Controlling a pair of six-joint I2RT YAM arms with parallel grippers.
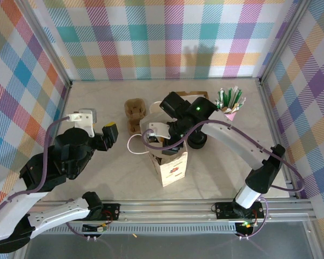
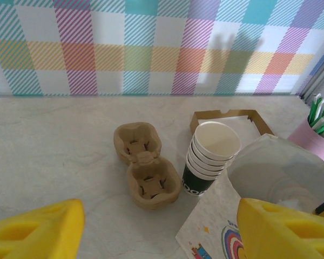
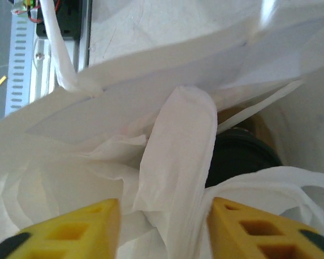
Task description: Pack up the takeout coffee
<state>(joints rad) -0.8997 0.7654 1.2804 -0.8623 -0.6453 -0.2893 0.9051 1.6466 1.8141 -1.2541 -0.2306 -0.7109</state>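
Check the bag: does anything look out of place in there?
In the right wrist view, a folded white paper strip stands up between the fingers of the right tool, partly covering the black lid inside the bag. Looks untidy, not damaged.

Cup carrier (image 2: 146, 167) beside stacked cups (image 2: 208, 162); pink holder (image 2: 310, 141) near.

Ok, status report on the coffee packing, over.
Left tool open, clear of the bag. Right tool open over the bag mouth, straddling a napkin. Coffee's black lid in the bag, partly under napkins.
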